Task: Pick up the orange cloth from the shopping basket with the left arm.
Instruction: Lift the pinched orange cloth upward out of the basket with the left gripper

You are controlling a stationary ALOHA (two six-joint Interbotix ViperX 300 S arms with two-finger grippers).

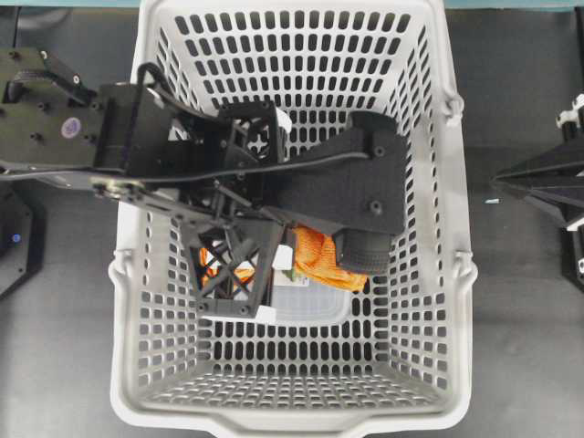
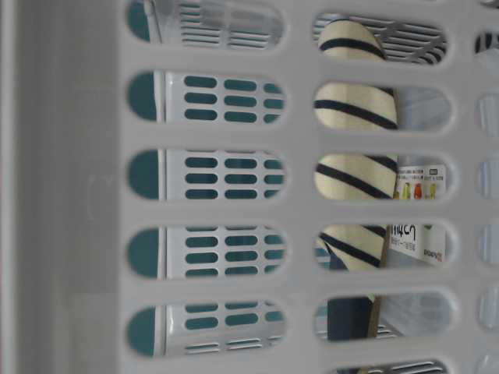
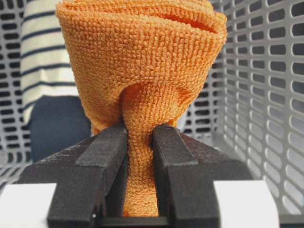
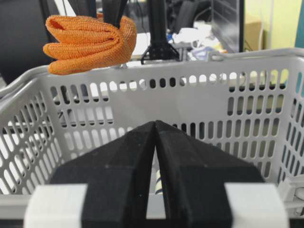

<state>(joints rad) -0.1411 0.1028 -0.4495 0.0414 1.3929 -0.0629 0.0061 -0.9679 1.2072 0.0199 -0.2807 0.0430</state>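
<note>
The orange cloth [image 3: 142, 71] hangs bunched from my left gripper [image 3: 139, 137], whose black jaws are shut on a pinched fold of it. From the right wrist view the orange cloth [image 4: 88, 38] is up above the rim of the shopping basket [image 4: 190, 95], held from above by dark fingers. Overhead, the left arm reaches in over the shopping basket [image 1: 456, 274]; the orange cloth [image 1: 319, 255] shows under the left gripper [image 1: 265, 255]. My right gripper [image 4: 156, 124] is shut and holds nothing, outside the basket; overhead the right gripper [image 1: 500, 178] sits at the right.
A navy-and-cream striped slipper [image 2: 355, 105] lies in the basket, also seen as the slipper [image 3: 45, 52] behind the cloth. A clear labelled package [image 1: 310, 301] lies on the basket floor. Slotted basket walls [image 3: 266, 95] stand below the left gripper.
</note>
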